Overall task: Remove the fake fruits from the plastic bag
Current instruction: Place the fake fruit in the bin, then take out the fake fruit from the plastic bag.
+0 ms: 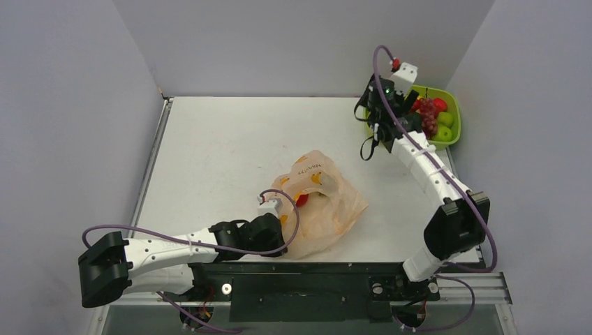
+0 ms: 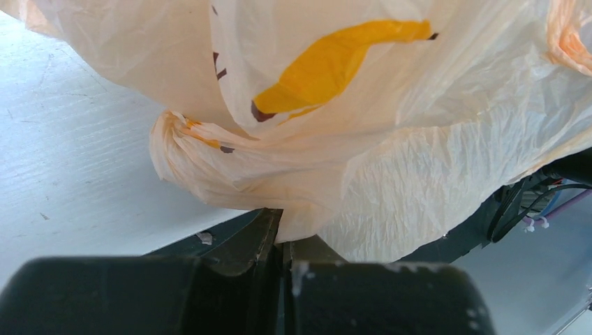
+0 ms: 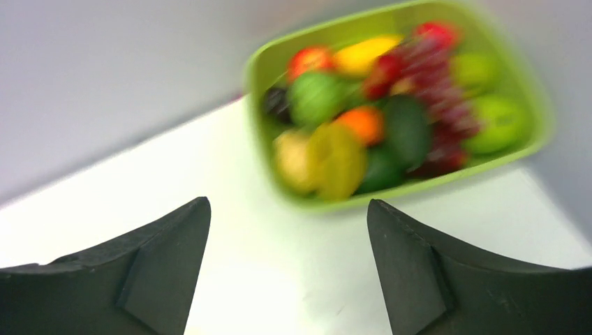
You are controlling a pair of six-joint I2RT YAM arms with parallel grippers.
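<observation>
The peach plastic bag lies crumpled in the middle of the table, and a red fake fruit shows at its mouth. My left gripper is at the bag's near-left edge. In the left wrist view that gripper is shut on a fold of the bag. My right gripper hovers at the left side of the lime-green tray. Seen from the right wrist, it is open and empty over bare table, just short of the tray. Several fake fruits, grapes among them, fill the tray.
Grey walls close in the table on the left, back and right. The tray stands in the far right corner against the wall. A black rail with both arm bases runs along the near edge.
</observation>
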